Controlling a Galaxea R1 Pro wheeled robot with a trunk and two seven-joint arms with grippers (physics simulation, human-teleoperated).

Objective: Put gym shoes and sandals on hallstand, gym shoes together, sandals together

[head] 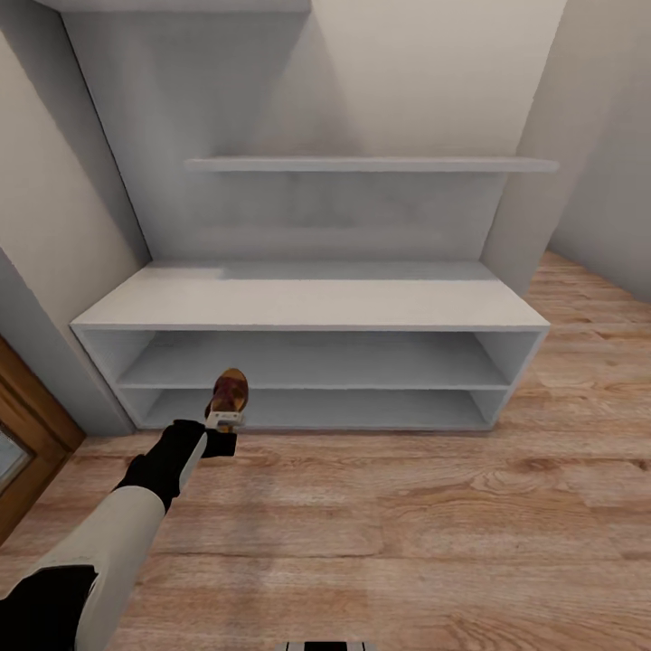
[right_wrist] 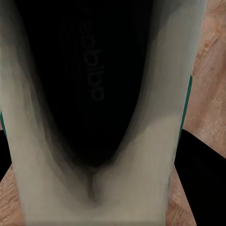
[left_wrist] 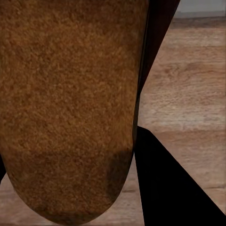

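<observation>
Left hand (head: 223,425) grips a brown sandal (head: 229,391), reaching toward the shoe rack's (head: 307,307) low shelves, likely to set it off the floor (head: 407,524). Left wrist view: sandal footbed (left_wrist: 66,108) close against a dark finger (left_wrist: 174,188). Right wrist view: right hand clenched around a gym shoe (right_wrist: 94,117), carried for later.

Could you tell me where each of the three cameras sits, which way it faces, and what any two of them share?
Head view: on the robot's head, looking forward and down at the shoe rack and wood floor; the left arm reaches out, its gripper holding a sandal.
Left wrist view: near the left gripper, looking along a dark finger at the sandal's footbed.
Right wrist view: near the right gripper, looking into a sneaker.
Shared: head and left wrist views both show the sandal; all show floor.
</observation>
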